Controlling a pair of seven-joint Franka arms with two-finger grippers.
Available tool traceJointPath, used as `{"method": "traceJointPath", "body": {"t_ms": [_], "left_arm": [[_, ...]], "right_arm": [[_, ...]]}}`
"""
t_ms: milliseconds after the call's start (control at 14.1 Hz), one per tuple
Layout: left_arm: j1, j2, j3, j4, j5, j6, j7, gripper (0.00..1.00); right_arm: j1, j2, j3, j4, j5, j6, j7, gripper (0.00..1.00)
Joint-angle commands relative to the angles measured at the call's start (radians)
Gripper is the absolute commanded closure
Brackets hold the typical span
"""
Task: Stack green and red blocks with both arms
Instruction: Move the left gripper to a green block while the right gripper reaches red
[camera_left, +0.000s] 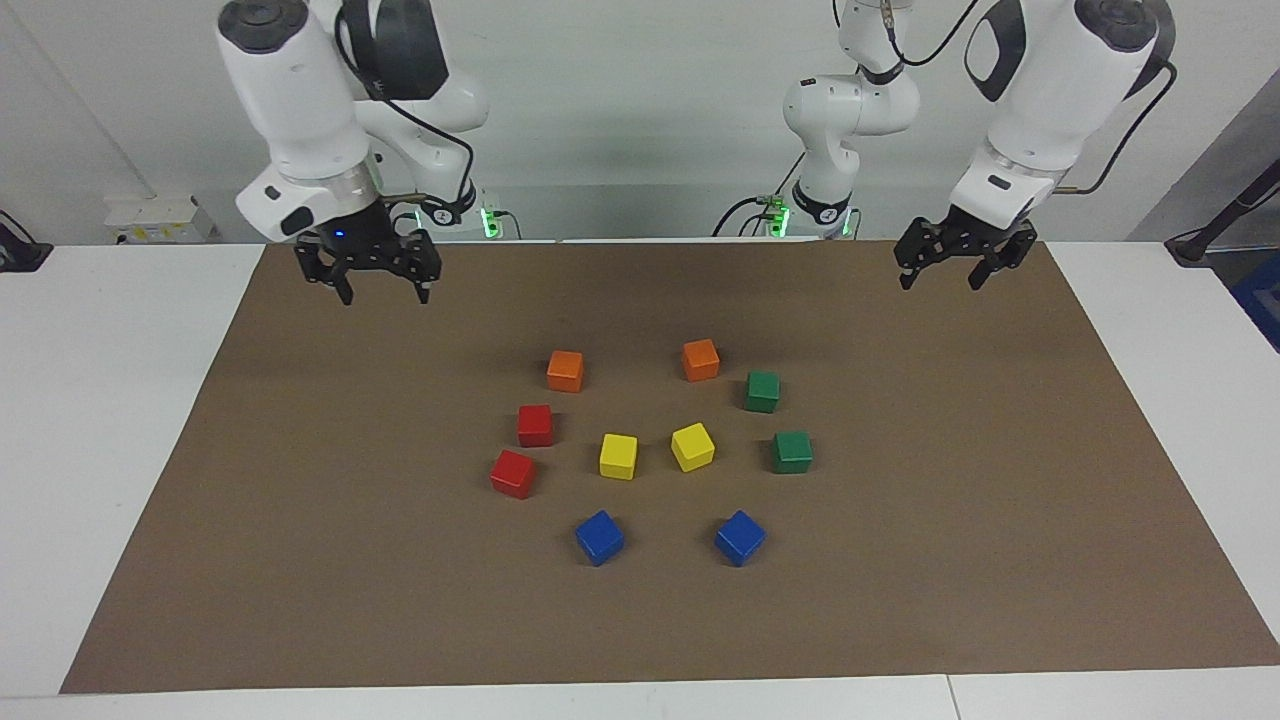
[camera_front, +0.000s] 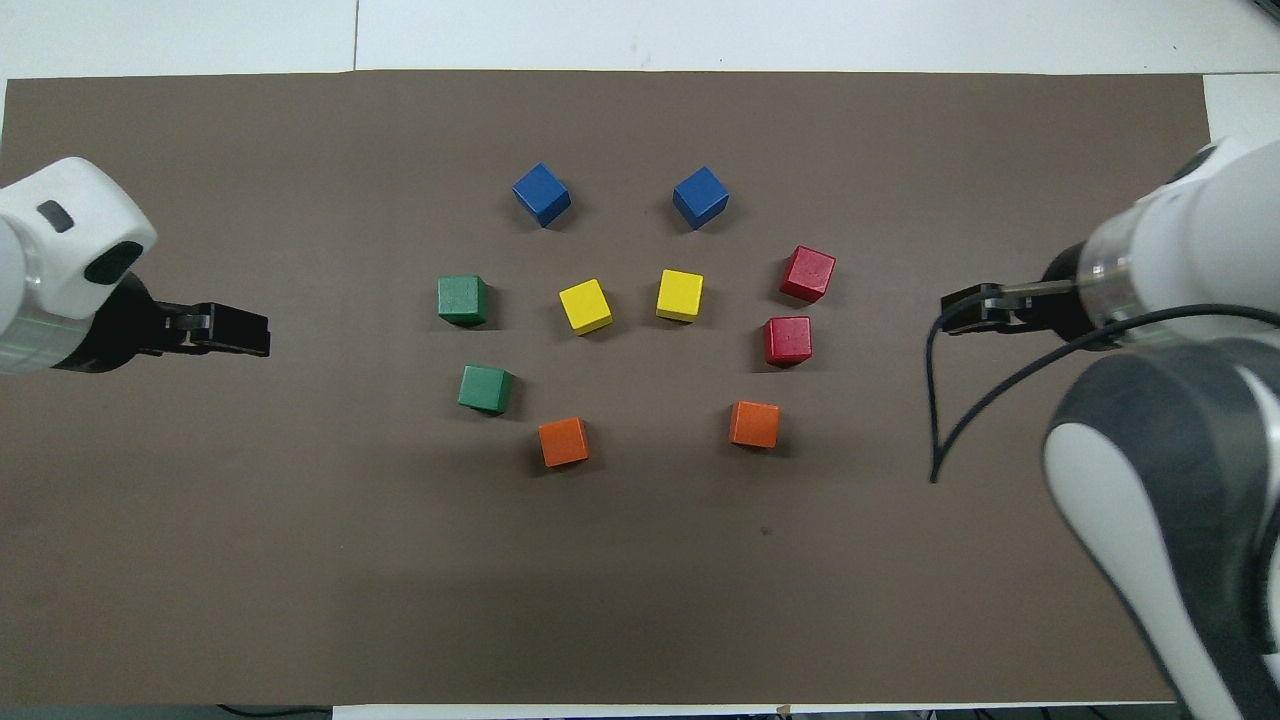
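Two green blocks (camera_left: 762, 390) (camera_left: 792, 451) sit on the brown mat toward the left arm's end of the cluster; they also show in the overhead view (camera_front: 486, 388) (camera_front: 462, 299). Two red blocks (camera_left: 535, 425) (camera_left: 512, 473) sit toward the right arm's end, also seen from overhead (camera_front: 788, 340) (camera_front: 808, 273). All lie singly, none stacked. My left gripper (camera_left: 940, 280) (camera_front: 255, 332) is open, empty, raised over bare mat, well apart from the green blocks. My right gripper (camera_left: 385, 292) (camera_front: 955, 308) is open, empty, raised over bare mat, apart from the red blocks.
Two orange cubes (camera_left: 565, 370) (camera_left: 700, 359) lie nearest the robots. Two yellow cubes (camera_left: 618, 455) (camera_left: 692, 446) lie in the middle of the cluster. Two blue cubes (camera_left: 599, 537) (camera_left: 740, 537) lie farthest. The brown mat (camera_left: 300, 560) covers a white table (camera_left: 90, 400).
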Motion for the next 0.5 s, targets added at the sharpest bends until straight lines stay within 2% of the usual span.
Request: {"method": "traceJointPath", "body": {"t_ms": [0, 142, 425], "left_arm": [[-0.069, -0.002, 0.012, -0.065, -0.024, 0.079, -0.009, 0.0], [-0.122, 0.005, 0.012, -0.123, -0.024, 0.145, -0.021, 0.0], [-0.207, 0.027, 0.012, -0.262, -0.024, 0.315, -0.038, 0.0]], "right_arm": [[0.015, 0.064, 0.038, -0.024, 0.005, 0.095, 0.104, 0.06], [0.017, 0.122, 0.069, -0.024, 0.005, 0.172, 0.177, 0.06], [0.029, 0.196, 0.074, -0.033, 0.003, 0.27, 0.194, 0.08]]}}
